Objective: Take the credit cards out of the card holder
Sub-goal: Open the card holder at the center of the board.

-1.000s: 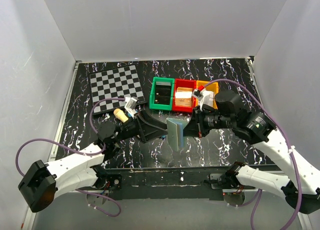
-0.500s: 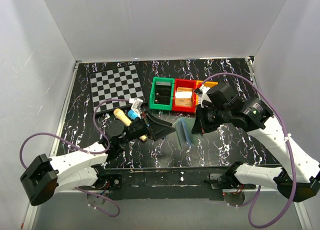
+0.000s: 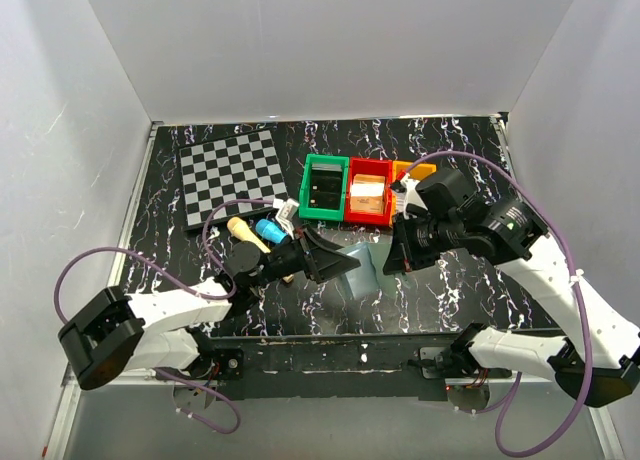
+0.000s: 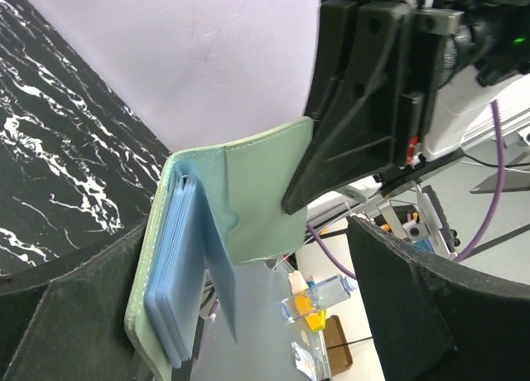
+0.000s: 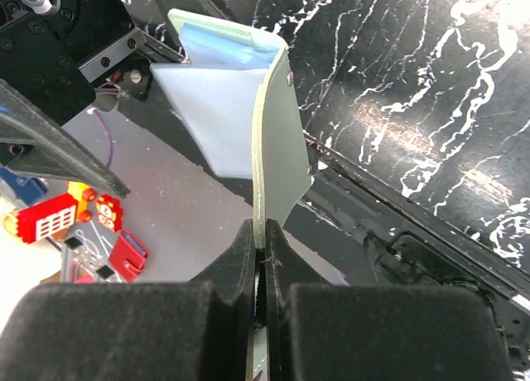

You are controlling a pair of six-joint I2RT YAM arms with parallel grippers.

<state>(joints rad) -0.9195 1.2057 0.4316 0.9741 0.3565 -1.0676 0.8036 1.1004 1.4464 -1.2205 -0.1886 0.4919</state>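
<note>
**Holder open in mid-air, cards not yet out**

Your right gripper (image 5: pixel 261 261) is pressed together on one flap of the flat grey-green bifold card holder (image 4: pixel 265 186). It holds the holder above the black marbled table (image 3: pixel 450 150), between the two arms. Your left gripper (image 3: pixel 335 262) is spread wide, one finger on either side of the free panel. The thin credit cards (image 4: pixel 178 273) sit stacked in that blue-grey panel, their edges facing the left claw. That claw is the nearer one, so the pinch looks like its job.

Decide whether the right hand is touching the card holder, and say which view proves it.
Touching. The right wrist view shows the right hand closed on the card holder's pale green flap, with no gap.
</note>
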